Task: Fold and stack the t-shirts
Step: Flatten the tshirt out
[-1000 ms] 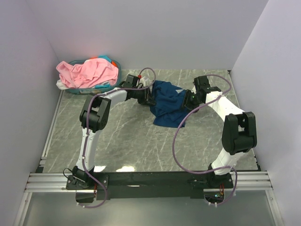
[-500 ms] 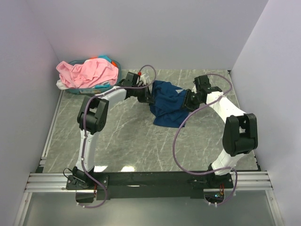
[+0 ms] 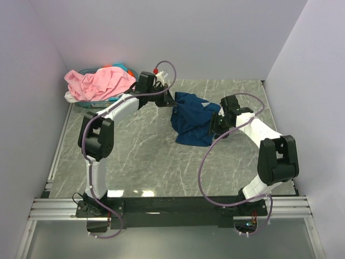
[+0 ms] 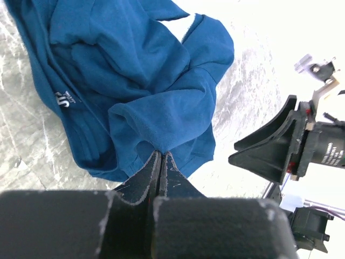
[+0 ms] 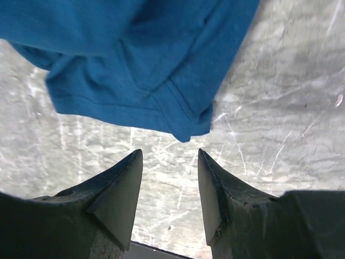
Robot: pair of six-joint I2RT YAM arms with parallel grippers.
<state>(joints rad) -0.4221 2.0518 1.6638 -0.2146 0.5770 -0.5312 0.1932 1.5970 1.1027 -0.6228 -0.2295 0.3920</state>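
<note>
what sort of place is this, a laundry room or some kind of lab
Most likely a robotics lab test cell, not a home: left arm and right arm bolted to a metal rail, plain white walls boxing in a marble-patterned table, with a navy t-shirt and teal basket.

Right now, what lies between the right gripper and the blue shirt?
Only bare table, between the right gripper and blue shirt, in the right wrist view.

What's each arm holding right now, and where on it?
Left gripper is shut on a bunched fold of the blue shirt. Right gripper is open, holding nothing.
</note>
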